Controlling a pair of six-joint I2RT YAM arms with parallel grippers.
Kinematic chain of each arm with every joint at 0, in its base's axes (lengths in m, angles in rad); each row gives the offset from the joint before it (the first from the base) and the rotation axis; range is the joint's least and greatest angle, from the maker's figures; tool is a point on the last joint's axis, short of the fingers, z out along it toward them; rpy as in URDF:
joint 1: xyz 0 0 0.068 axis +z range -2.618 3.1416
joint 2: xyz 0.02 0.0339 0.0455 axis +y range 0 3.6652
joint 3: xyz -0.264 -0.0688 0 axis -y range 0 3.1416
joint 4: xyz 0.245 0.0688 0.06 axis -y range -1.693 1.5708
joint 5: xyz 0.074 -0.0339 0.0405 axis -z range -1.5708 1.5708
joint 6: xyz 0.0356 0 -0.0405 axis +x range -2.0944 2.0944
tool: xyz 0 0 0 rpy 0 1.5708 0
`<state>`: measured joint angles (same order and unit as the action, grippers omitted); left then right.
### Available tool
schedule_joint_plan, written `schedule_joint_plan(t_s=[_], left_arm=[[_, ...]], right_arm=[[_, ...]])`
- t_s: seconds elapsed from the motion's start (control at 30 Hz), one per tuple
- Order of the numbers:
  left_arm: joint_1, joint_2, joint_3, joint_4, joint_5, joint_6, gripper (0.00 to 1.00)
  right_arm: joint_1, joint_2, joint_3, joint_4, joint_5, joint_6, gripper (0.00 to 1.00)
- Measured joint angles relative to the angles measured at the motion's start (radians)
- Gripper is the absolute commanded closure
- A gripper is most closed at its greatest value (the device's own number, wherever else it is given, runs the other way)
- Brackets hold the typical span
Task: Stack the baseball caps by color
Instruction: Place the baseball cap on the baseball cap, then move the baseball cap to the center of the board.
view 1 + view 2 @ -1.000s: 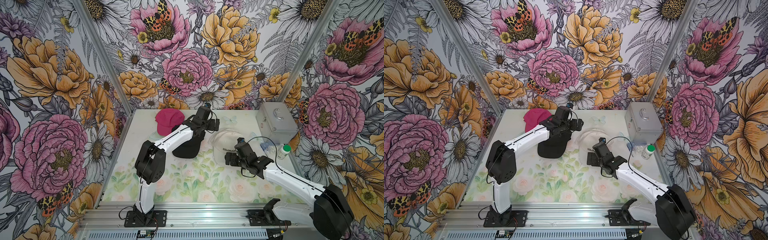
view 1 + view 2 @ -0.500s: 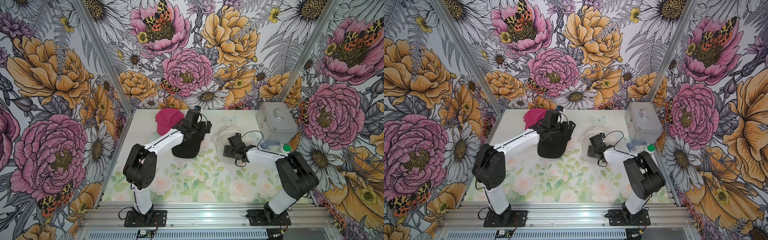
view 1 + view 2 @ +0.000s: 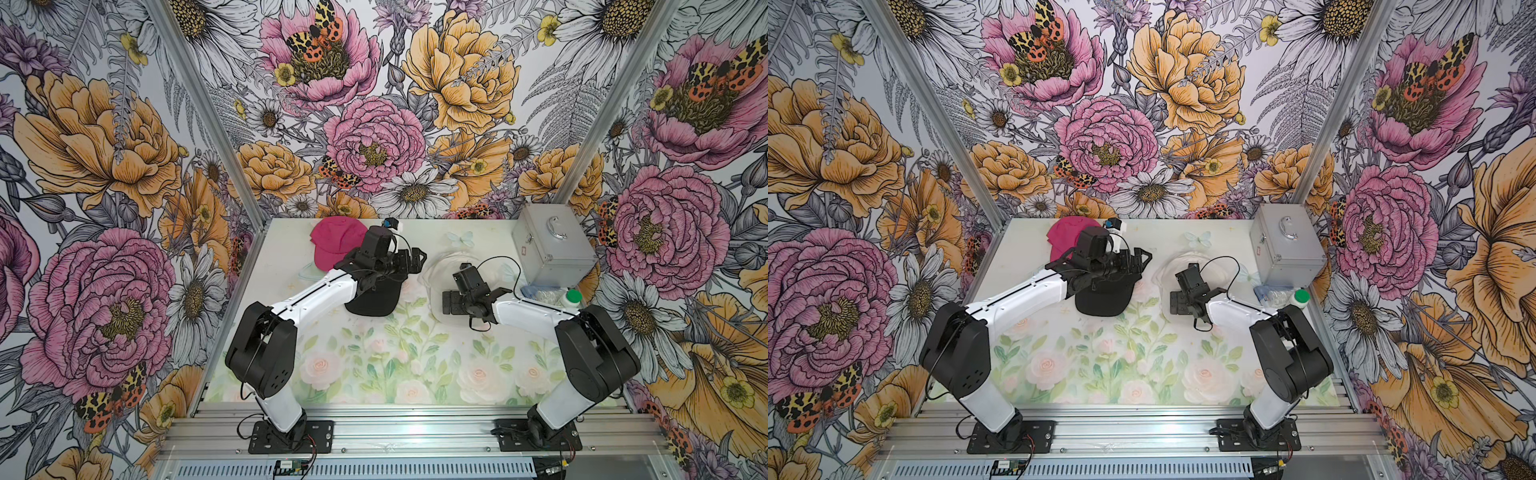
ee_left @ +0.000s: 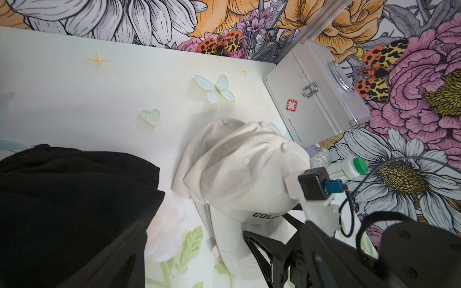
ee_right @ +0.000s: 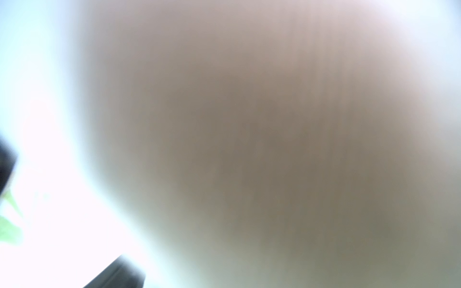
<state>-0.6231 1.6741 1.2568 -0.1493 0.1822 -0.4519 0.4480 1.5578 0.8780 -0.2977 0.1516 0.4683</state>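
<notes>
**A:** How far along is the stacking?

**B:** Nearly through, I'd judge. In the left wrist view the cream fabric baseball caps with black lettering [image 4: 249, 174] lie nested. Three crown buttons show one behind another, so that pile looks complete. In a top view it sits at three o'clock from the middle of the table [image 3: 415, 357]. The silver metal case [image 3: 548, 249] is at two o'clock, and the white plastic bottle with a green lid [image 3: 569, 297] is just beside the case.

**A:** And the other colours?

**B:** A black fabric baseball cap [image 3: 372, 300] lies at ten o'clock of the middle, brim toward six. The left arm covers its crown, so I cannot tell how many are stacked there. The hot pink fabric baseball cap [image 3: 332, 241] is at eleven o'clock by the back wall, and whether that is one cap or two I cannot tell either.

**A:** The pincers?

**B:** The left gripper [image 3: 413, 262] hangs over the black crown, jaws spread wide with nothing between them. The right gripper [image 3: 451, 302] is low at the cream brim, at six o'clock of that pile. Its jaws are also wide, and I see no fabric pinched. Its own camera shows only blurred cream cloth.

**A:** What's left?

**B:** I find caps at those three spots only. Probably both arms just need to draw clear, and the slightly offset cream crowns may need squaring.
</notes>
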Motion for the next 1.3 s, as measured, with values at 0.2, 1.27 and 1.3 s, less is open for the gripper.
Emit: schedule_joint_plan(t_s=[0.2,1.27,1.3], left_arm=[[-0.119,-0.009,-0.113,0.077,0.003,-0.097,0.01],[-0.129,0.301,-0.218,0.496,0.011,-0.276,0.01],[-0.128,0.309,-0.218,0.504,0.011,-0.276,0.01]], right_arm=[[-0.177,-0.259,-0.09,0.02,-0.086,0.013,0.33],[-0.534,0.131,-0.164,0.37,-0.444,0.232,1.0],[-0.531,0.145,-0.15,0.372,-0.449,0.232,1.0]])
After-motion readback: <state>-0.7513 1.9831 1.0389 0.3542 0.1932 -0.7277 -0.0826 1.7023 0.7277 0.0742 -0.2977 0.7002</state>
